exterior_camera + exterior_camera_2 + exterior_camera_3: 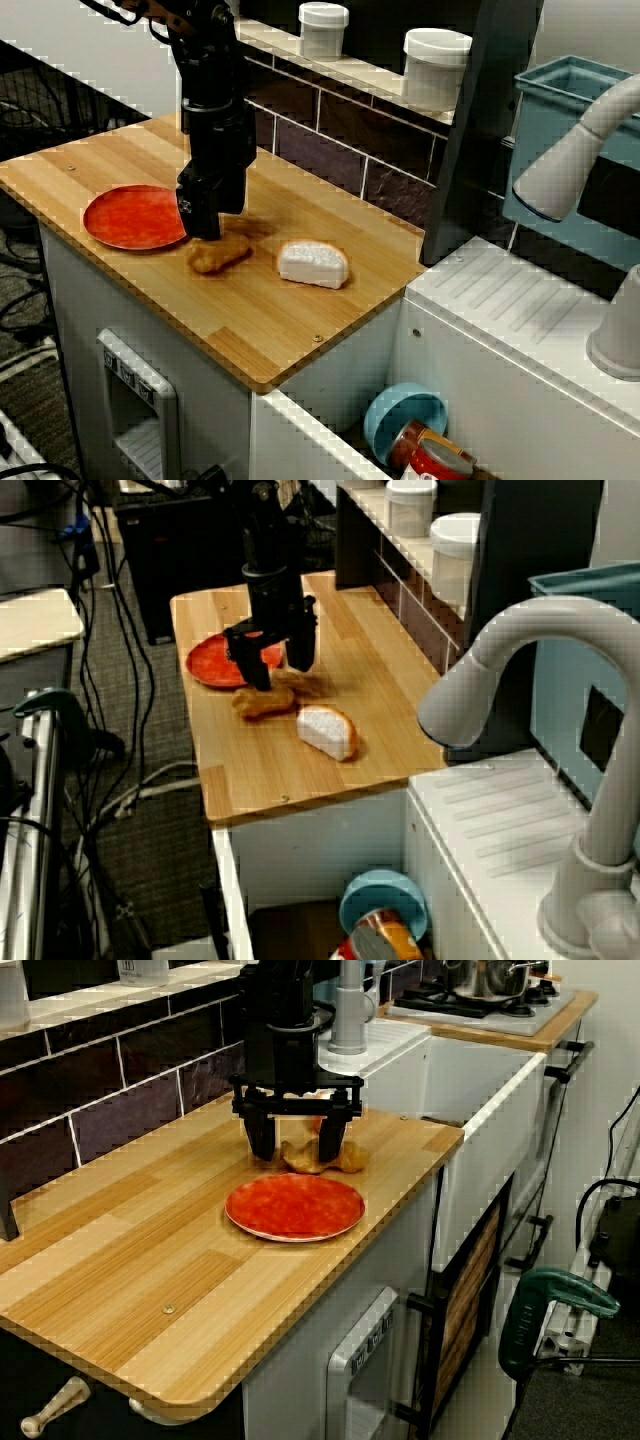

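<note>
My black gripper hangs open just over a brown fried food piece on the wooden counter. In the view past the faucet, the gripper has its fingertips just above and behind the food piece. Nothing is gripped. A red plate lies flat right beside the food, on the side away from the sink. A white-topped bread slice rests on the other side, toward the sink. In the view along the counter, the gripper stands behind the plate with the food piece showing between its fingers.
Two white jars stand on the tiled ledge behind the counter. The sink holds a blue bowl and a can. A grey faucet arches over it. A teal rack hangs at the right.
</note>
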Available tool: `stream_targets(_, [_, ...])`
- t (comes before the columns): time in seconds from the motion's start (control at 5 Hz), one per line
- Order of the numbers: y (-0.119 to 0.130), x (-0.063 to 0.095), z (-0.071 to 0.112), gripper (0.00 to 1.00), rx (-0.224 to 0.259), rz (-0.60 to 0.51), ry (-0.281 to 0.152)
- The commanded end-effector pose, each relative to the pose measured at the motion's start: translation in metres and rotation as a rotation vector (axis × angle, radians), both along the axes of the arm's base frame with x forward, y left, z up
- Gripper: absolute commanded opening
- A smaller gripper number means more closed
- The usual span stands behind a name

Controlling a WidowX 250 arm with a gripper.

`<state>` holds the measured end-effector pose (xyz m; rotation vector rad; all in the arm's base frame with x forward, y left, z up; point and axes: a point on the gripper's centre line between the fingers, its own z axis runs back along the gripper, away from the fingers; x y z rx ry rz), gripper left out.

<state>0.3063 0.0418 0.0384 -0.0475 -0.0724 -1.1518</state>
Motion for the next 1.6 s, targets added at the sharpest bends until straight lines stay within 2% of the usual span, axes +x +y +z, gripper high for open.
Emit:
stream_targets(0.0, [-0.004,-0.0046,0.016,1.0,0.037,-0.005,-0.045])
stream_targets(0.4, [-0.0044,-0.0054,0.0142,1.0,0.037,0.0,-0.04])
stream_targets(0.6, [-0.0041,-0.0064,0.0144,0.0,0.052,0.019,-0.06])
stream_targets(1.4, [0.003,-0.0067,0.019,0.0,0.029,0.057,-0.06])
